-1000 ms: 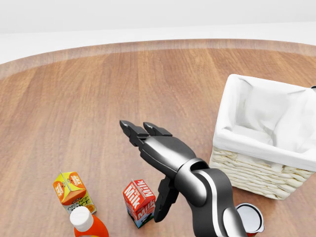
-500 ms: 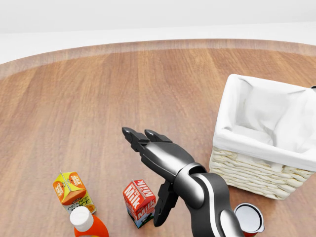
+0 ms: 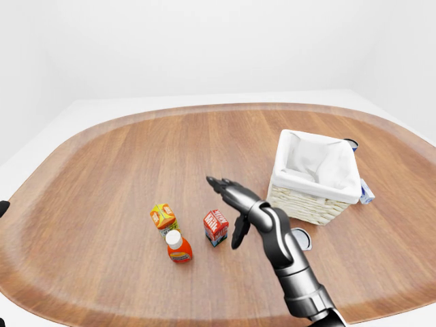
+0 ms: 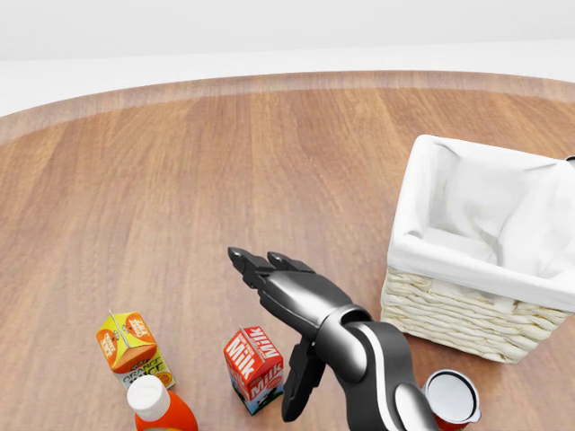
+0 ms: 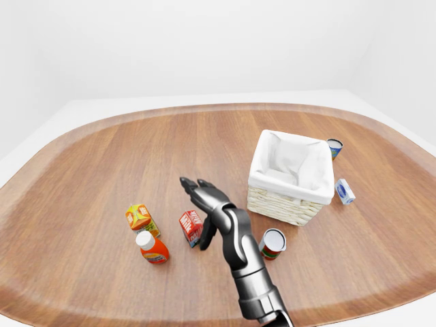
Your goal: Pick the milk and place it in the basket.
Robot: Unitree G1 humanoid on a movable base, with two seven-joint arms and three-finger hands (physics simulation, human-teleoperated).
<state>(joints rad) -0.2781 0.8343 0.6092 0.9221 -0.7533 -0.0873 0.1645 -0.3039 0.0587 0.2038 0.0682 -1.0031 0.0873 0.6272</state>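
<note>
The red and white milk carton [image 4: 254, 368] stands upright on the wooden table near the bottom of the head view. My right hand [image 4: 274, 328] hovers just right of and above it, open. Its two fingers [image 4: 256, 265] stretch toward the upper left, past the carton's top. The thumb [image 4: 296, 391] hangs down along the carton's right side, and I cannot tell if it touches. The wicker basket [image 4: 449, 310] with a white cloth lining sits to the right, with nothing visible inside. Just the tips of my left hand show at the left edge of the left eye view.
An orange juice carton [image 4: 130, 346] and an orange bottle with a white cap [image 4: 157, 404] stand left of the milk. A red can [image 4: 452, 398] sits below the basket. A blue can [image 5: 334, 148] and a small white-blue pack [image 5: 345, 191] lie beyond the basket.
My right hand has sunk lower and drawn slightly toward the bottom of the head view, closer to the milk carton. The carton and the other things have not moved.
</note>
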